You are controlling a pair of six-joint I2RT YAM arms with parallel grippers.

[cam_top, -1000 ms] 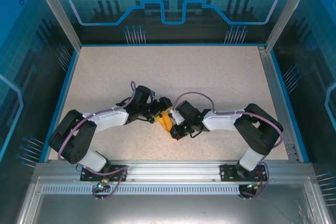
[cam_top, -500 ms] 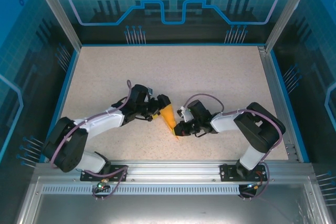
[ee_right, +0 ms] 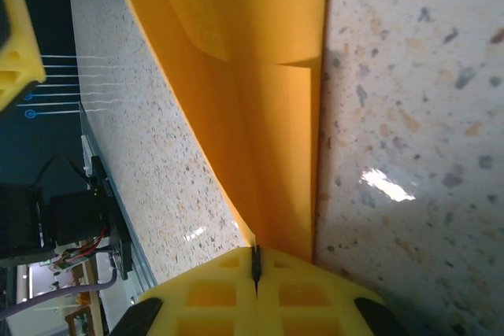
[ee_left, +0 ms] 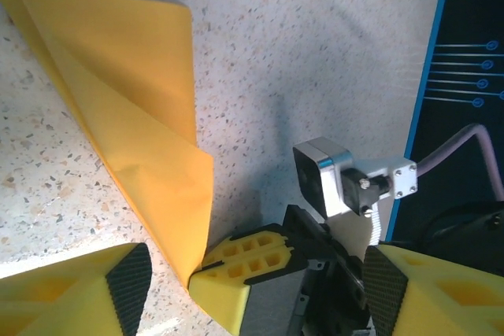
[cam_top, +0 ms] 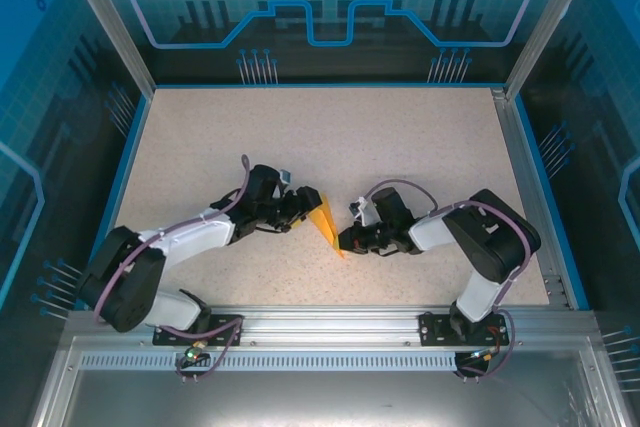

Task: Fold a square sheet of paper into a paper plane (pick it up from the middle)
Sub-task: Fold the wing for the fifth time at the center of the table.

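Observation:
The square sheet of paper, folded into a long pointed orange-yellow paper plane (cam_top: 324, 221), stands half raised on the speckled table between the two grippers. My right gripper (cam_top: 343, 242) is shut on its near pointed end; its yellow fingertips (ee_right: 256, 285) pinch the fold, and the paper (ee_right: 260, 108) runs away from them. In the left wrist view the paper (ee_left: 134, 108) shows two layered flaps. My left gripper (cam_top: 306, 206) is open beside the paper's far end. Its black pads (ee_left: 130, 281) stand wide apart, with the right gripper's fingertips (ee_left: 244, 273) beyond them.
The speckled table (cam_top: 400, 147) has blue-edged walls on three sides. A metal rail (cam_top: 320, 322) with both arm bases runs along the near edge. The right arm's wrist camera (ee_left: 327, 182) sits close in front of the left gripper.
The right gripper has drawn back to the right with the paper's tip. The left jaws have narrowed a little but stay open.

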